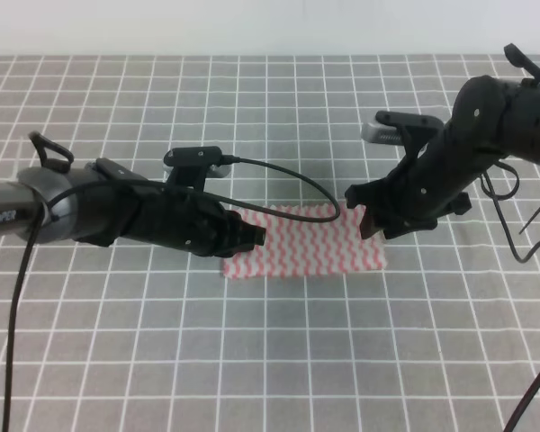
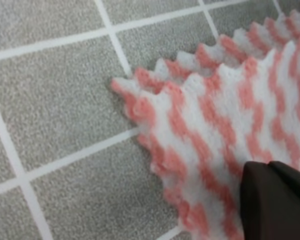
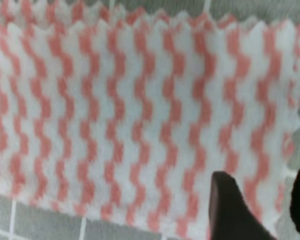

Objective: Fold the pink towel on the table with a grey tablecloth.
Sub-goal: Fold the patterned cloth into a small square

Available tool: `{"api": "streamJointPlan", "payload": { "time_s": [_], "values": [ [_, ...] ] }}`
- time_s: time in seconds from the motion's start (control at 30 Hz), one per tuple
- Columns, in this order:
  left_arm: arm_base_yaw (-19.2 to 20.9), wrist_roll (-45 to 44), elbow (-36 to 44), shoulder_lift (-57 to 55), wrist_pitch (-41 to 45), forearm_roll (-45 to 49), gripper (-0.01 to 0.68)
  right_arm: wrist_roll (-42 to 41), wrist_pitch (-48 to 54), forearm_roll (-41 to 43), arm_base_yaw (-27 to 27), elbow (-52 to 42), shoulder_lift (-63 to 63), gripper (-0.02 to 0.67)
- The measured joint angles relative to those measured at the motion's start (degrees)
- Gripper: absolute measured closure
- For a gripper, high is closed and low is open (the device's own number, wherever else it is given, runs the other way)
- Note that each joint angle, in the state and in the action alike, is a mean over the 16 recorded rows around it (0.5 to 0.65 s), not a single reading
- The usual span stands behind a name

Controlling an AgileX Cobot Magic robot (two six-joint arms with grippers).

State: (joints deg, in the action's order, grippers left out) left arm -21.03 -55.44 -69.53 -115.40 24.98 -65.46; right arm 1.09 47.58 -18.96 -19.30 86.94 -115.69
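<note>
Surface [image 1: 270,360] of grey gridded cloth carries the pink towel [image 1: 308,245] at its middle, seemingly doubled over once already. Left gripper [image 1: 252,238] sits at its left end, right gripper [image 1: 371,221] at its right; whether either pair of jaws grips cloth, I cannot tell. Next probably calls for pinching corners. No containers visible.

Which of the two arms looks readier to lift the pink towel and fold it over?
Probably the right. Its fingers straddle the pink towel's edge, open and apparently ready to pinch. The left fingers rest near the opposite corner; their grip is unclear.
</note>
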Motion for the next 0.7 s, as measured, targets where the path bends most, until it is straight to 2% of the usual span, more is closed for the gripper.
{"api": "streamJointPlan", "payload": {
  "time_s": [0.7],
  "values": [
    [0.26,0.00,-0.26,-0.65,1.51,-0.49,0.676,0.19,-5.30,0.12,0.71,0.00,-2.07,0.394]
  ]
}}
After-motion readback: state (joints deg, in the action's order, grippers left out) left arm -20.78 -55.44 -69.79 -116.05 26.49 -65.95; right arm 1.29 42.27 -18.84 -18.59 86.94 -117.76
